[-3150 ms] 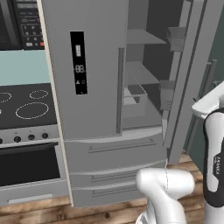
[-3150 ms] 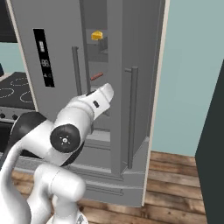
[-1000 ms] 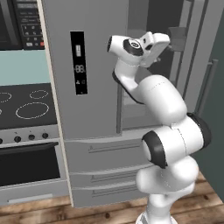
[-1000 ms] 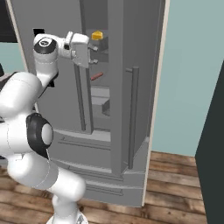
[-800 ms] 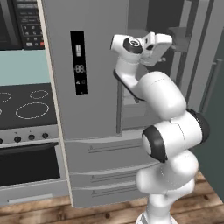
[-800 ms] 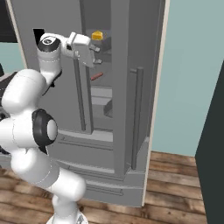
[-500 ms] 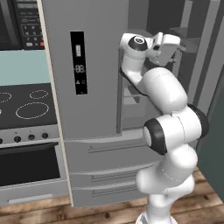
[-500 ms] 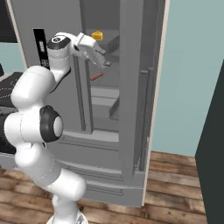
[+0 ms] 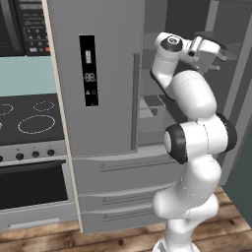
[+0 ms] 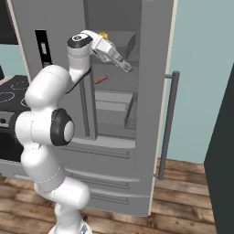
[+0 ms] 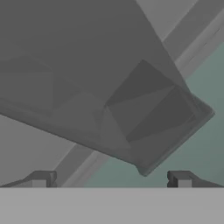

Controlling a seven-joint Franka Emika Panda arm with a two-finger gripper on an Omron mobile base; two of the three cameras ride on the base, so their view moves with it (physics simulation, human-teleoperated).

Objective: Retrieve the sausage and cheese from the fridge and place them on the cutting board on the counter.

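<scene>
The grey fridge (image 9: 106,74) stands with its left door shut and its right door (image 10: 155,91) swung open. On an upper shelf sits the yellow cheese (image 10: 104,35), partly hidden behind my hand. The reddish sausage (image 10: 101,79) lies one shelf lower. My gripper (image 10: 126,67) is raised inside the opening, to the right of the cheese and above the sausage, open and holding nothing. From the left base view the gripper (image 9: 217,50) is near the open door's inner side. In the hand view the gripper (image 11: 111,180) faces grey door bins (image 11: 148,118) with its tips wide apart.
A black-topped stove with oven (image 9: 29,123) stands left of the fridge, a microwave (image 9: 29,24) above it. The open door's bar handle (image 10: 167,123) sticks out on the right. A dark panel (image 10: 221,155) borders the far right. Wooden floor (image 10: 183,196) lies below.
My hand has swung rightward and deeper into the fridge opening, from in front of the cheese to beyond it, toward the open door. The jaws stayed open.
</scene>
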